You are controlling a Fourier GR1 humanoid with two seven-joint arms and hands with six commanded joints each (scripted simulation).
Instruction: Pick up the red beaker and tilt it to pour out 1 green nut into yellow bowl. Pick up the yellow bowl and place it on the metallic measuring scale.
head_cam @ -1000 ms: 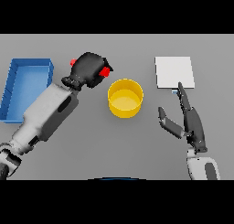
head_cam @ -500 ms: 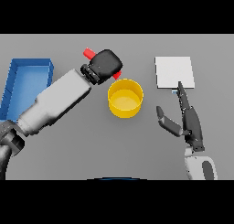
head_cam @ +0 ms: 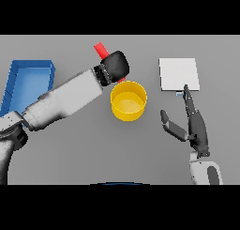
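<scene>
My left hand (head_cam: 114, 66) is shut on the red beaker (head_cam: 101, 49), holding it tilted just behind the yellow bowl (head_cam: 128, 101). Only the beaker's upper end and a sliver below the hand show; the hand hides the rest. The yellow bowl sits at the table's middle, and I see nothing but yellow inside it. The metallic measuring scale (head_cam: 178, 73), a pale square plate, lies to the right and slightly behind the bowl. My right hand (head_cam: 193, 123) hovers open just in front of the scale, fingers straight, thumb spread toward the bowl.
A blue tray (head_cam: 29, 82) with raised walls stands at the left edge of the table, beside my left forearm (head_cam: 65, 100).
My left arm has swung right with the red beaker, from left of the bowl to just behind its rim. The right hand has stayed in place.
</scene>
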